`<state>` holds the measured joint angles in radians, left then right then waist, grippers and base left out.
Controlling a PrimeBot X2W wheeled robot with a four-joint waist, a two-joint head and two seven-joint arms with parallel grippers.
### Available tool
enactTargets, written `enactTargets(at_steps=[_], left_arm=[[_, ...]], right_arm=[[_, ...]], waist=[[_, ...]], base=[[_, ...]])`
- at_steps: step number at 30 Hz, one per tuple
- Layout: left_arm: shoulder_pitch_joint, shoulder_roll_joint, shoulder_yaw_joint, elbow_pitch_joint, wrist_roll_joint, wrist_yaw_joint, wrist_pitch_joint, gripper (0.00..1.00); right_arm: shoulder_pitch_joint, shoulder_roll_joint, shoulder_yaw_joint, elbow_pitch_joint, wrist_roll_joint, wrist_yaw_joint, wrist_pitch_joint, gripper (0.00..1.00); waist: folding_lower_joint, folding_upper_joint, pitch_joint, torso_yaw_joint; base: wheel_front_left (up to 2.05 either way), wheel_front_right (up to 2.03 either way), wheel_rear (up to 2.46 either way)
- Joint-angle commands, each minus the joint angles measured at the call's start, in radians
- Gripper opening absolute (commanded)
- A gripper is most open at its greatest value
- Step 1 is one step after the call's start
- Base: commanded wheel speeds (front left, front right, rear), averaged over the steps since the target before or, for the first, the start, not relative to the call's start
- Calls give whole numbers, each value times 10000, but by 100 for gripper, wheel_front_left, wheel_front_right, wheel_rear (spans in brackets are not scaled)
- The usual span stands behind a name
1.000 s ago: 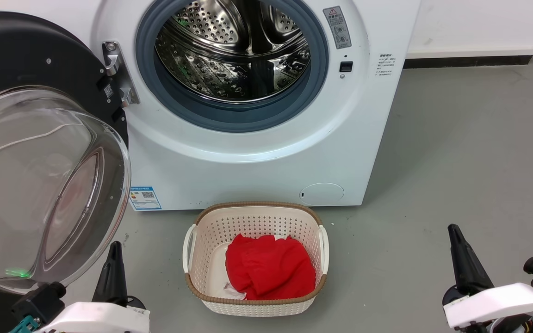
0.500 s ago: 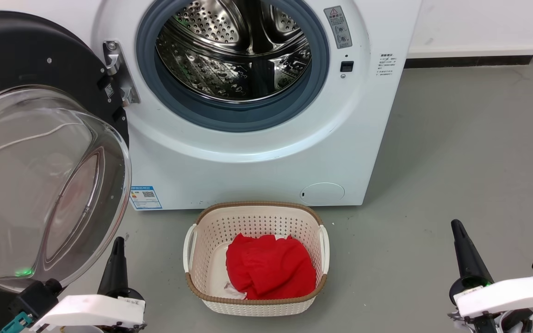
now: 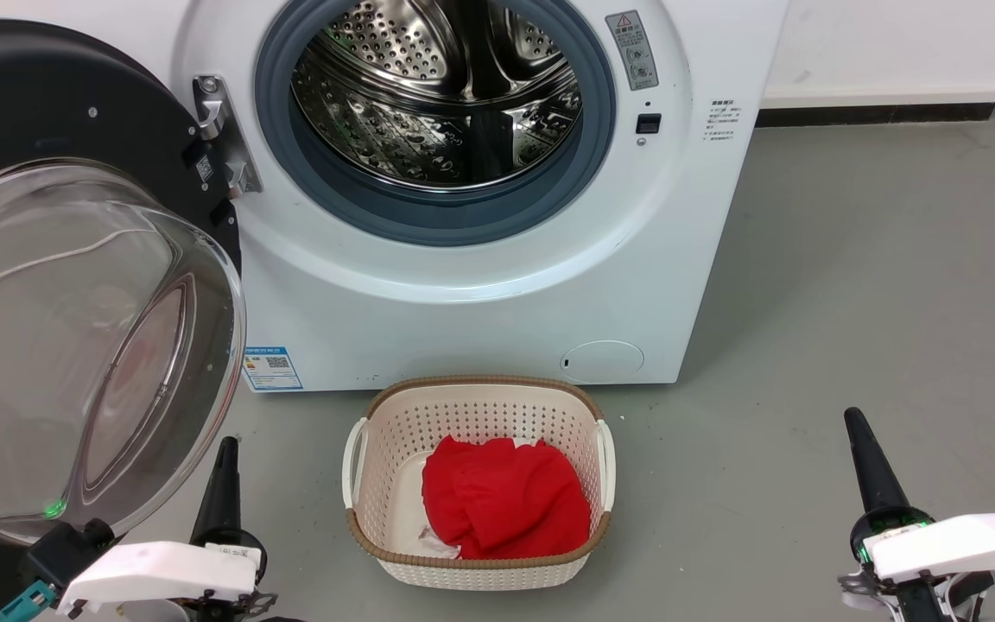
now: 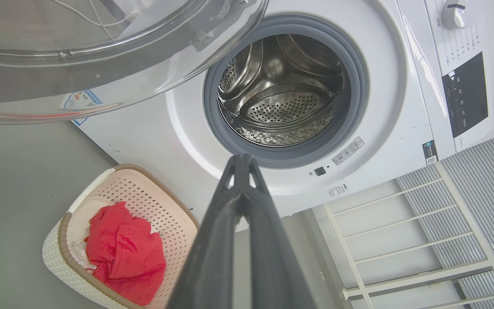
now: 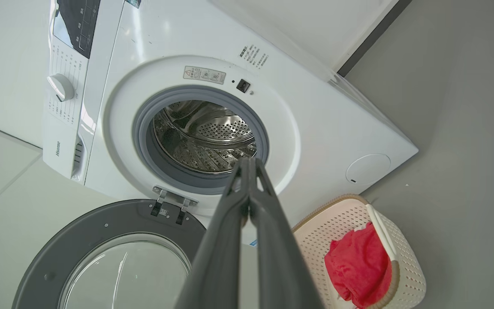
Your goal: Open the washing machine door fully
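Note:
The washing machine [image 3: 480,294] stands ahead with its steel drum [image 3: 437,95] exposed. The washing machine door [image 3: 48,112] is swung wide to the left on its metal hinge [image 3: 221,138], its clear glass bowl [image 3: 74,345] bulging toward me. My left gripper [image 3: 225,453] is shut and empty, low at the left just below and right of the bowl, not touching it. My right gripper [image 3: 858,428] is shut and empty over the floor at the lower right. The door [image 5: 114,257] lies open below the drum in the right wrist view; both wrist views show the fingertips [image 4: 242,159] [image 5: 249,163] pressed together.
A cream perforated basket [image 3: 359,458] with a red cloth [image 3: 502,510] sits on the grey floor right before the machine, between my arms. A white wall and dark skirting [image 3: 877,112] run at the back right. A white rack [image 4: 401,240] stands beside the machine.
Both arms have stayed nearly in place. The door and the basket have stayed where they were.

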<state>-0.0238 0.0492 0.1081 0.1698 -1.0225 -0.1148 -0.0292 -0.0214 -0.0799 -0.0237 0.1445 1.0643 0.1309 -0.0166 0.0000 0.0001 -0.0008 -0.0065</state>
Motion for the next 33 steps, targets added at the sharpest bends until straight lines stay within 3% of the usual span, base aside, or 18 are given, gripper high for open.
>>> enactTargets(at_steps=[1, 33], left_arm=[[-222, 32, 36, -17, -293, -49, 78, 0], [-658, 24, 66, 452, -3660, -127, 904, 0]], right_arm=[[-236, -64, -42, -14, 306, -1, 35, 0], [-659, -29, -314, 591, 3624, -2, 603, 0]], waist=[[0, -1, 1, 2], [0, -1, 21, 35]], base=[[0, 0, 0], [0, 0, 0]])
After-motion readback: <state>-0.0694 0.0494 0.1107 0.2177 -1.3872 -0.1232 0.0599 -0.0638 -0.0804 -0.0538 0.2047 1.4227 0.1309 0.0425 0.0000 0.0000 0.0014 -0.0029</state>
